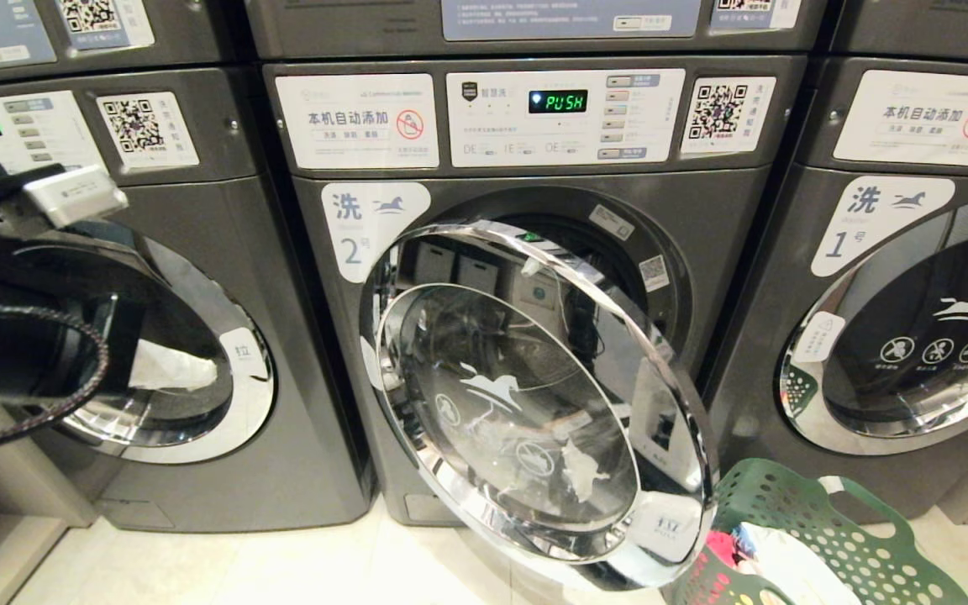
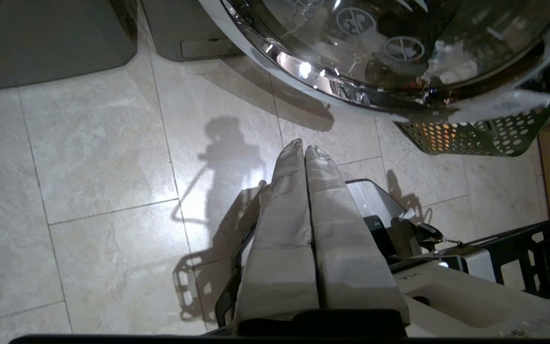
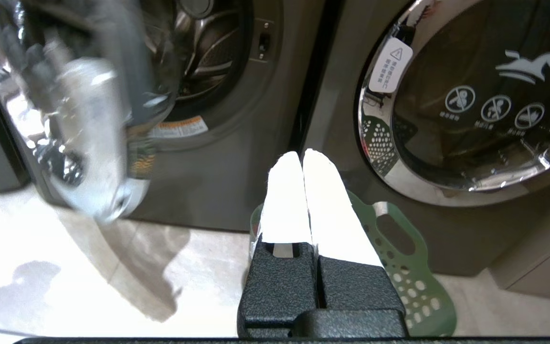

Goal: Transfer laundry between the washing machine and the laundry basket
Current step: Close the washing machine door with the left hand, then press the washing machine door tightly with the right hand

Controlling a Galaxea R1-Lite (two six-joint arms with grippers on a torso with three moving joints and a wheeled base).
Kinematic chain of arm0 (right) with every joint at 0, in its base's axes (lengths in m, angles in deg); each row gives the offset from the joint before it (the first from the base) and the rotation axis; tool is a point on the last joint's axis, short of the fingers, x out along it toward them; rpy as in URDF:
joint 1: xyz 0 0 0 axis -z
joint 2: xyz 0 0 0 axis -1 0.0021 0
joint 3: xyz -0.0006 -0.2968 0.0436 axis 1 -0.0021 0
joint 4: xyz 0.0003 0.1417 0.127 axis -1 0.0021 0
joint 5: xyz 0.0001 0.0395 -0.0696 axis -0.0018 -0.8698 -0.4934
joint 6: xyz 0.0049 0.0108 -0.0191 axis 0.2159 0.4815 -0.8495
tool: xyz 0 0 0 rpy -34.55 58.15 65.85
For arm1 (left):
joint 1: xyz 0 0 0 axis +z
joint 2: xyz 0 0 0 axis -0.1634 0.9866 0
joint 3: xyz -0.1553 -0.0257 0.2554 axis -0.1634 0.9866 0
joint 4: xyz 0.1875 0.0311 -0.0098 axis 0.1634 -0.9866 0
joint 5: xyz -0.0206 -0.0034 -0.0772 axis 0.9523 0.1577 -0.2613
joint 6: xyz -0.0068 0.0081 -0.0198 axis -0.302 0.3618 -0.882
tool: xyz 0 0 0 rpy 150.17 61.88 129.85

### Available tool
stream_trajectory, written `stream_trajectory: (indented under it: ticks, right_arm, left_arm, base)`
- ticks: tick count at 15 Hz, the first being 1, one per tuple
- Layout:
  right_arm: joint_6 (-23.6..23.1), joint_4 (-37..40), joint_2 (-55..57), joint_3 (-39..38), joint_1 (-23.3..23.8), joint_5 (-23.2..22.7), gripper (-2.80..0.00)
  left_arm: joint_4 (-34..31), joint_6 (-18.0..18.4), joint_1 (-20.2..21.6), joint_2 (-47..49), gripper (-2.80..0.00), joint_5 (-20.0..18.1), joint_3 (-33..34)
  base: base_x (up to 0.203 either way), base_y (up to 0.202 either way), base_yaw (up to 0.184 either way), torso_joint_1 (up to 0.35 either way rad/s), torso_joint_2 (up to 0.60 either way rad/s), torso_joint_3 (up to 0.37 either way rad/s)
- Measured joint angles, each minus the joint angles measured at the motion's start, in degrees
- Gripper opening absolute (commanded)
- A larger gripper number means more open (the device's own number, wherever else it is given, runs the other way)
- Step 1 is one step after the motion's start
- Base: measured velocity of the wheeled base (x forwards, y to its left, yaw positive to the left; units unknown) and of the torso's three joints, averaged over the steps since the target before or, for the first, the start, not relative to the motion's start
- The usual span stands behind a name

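Note:
The middle washing machine (image 1: 728, 227), marked 2, has its round glass door (image 1: 526, 403) swung wide open toward me, baring the dark drum mouth (image 1: 618, 277). A green perforated laundry basket (image 1: 795, 504) stands on the floor at the door's right, with pink and white laundry (image 1: 774, 559) inside. My left arm (image 1: 22, 336) hangs at the far left. The left gripper (image 2: 303, 147) is shut on nothing and points down at the floor tiles, short of the door's rim. The right gripper (image 3: 302, 155) is shut and empty, above the basket's rim (image 3: 399, 248).
Closed washers flank the open one, one on the left (image 1: 198, 353) and one marked 1 on the right (image 1: 904, 336). The open door overhangs the pale tile floor (image 2: 89, 157). My own base (image 2: 470, 291) lies under the left gripper.

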Motion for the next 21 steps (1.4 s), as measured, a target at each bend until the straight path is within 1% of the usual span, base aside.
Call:
stream_trajectory:
  ticks: [1, 3, 5, 7, 8, 9, 10, 12, 13, 14, 15, 17, 19, 21]
  right_arm:
    - [-1.3, 0.8, 0.6, 1.4, 0.0, -1.2, -2.8]
    - [0.0, 3.2, 5.2, 8.2, 0.0, -5.0, -2.8]
    - [3.4, 5.5, 16.2, 16.4, 0.0, -10.8, -2.8]
    - [5.9, 4.4, 31.6, 23.0, -0.3, -15.4, -2.8]
    - [6.8, 2.4, 39.9, 25.6, -0.6, -16.8, -2.8]
    - [7.4, -0.4, 48.2, 27.7, -1.0, -17.3, -2.8]
    - [8.1, -4.5, 56.9, 29.7, -1.5, -17.1, -2.8]
    - [9.0, -14.7, 73.8, 33.3, -2.3, -15.4, -2.8]
    - [9.1, -19.8, 80.6, 34.7, -2.6, -14.3, -2.8]
    - [8.9, -24.2, 86.3, 35.9, -2.9, -13.3, -2.8]
    - [8.3, -28.1, 91.7, 37.2, -3.1, -12.0, -2.8]
    - [7.3, -33.4, 100.5, 40.0, -3.4, -10.6, -2.8]
    - [7.0, -38.0, 107.7, 42.3, -3.6, -10.6, -2.8]
    - [7.0, -43.5, 113.6, 44.1, -3.6, -10.4, -2.8]
  left_arm:
    - [0.0, -0.3, -2.4, -2.6, -2.8, 2.1, 1.0]
    - [0.1, -0.4, -5.8, -8.8, -2.8, 5.7, 3.9]
    - [-0.2, -0.6, -7.6, -15.5, -2.8, 9.4, 6.1]
    - [-0.8, -1.4, -8.2, -21.8, -2.8, 13.2, 7.9]
    - [-1.4, -1.4, -8.3, -24.9, -2.8, 14.9, 8.8]
    - [-2.5, -1.1, -8.3, -28.2, -2.8, 16.5, 9.5]
    - [-4.1, -0.1, -8.1, -31.7, -2.8, 18.4, 10.1]
    - [-7.0, 4.4, -7.6, -38.7, -2.8, 22.8, 10.9]
    - [-7.6, 6.9, -6.3, -41.4, -2.8, 24.5, 11.0]
    - [-7.8, 8.8, -4.4, -43.4, -2.8, 25.2, 11.0]
    - [-8.0, 10.3, -2.4, -45.1, -2.8, 25.0, 10.5]
    - [-8.1, 12.3, 0.5, -47.3, -2.8, 22.8, 9.7]
    - [-8.2, 12.9, 3.7, -49.1, -2.8, 20.7, 10.0]
    - [-8.4, 13.9, 7.0, -50.5, -2.8, 17.8, 10.9]
  base:
    - [0.0, 0.0, 0.0, 0.0, 0.0, 0.0]
    - [0.0, 0.0, 0.0, 0.0, 0.0, 0.0]
    - [0.0, 0.0, 0.0, 0.0, 0.0, 0.0]
    - [0.0, 0.0, 0.0, 0.0, 0.0, 0.0]
    - [0.0, 0.0, 0.0, 0.0, 0.0, 0.0]
    - [0.0, 0.0, 0.0, 0.0, 0.0, 0.0]
    - [0.0, 0.0, 0.0, 0.0, 0.0, 0.0]
    - [0.0, 0.0, 0.0, 0.0, 0.0, 0.0]
    - [0.0, 0.0, 0.0, 0.0, 0.0, 0.0]
    - [0.0, 0.0, 0.0, 0.0, 0.0, 0.0]
    - [0.0, 0.0, 0.0, 0.0, 0.0, 0.0]
    - [0.0, 0.0, 0.0, 0.0, 0.0, 0.0]
    - [0.0, 0.0, 0.0, 0.0, 0.0, 0.0]
    - [0.0, 0.0, 0.0, 0.0, 0.0, 0.0]
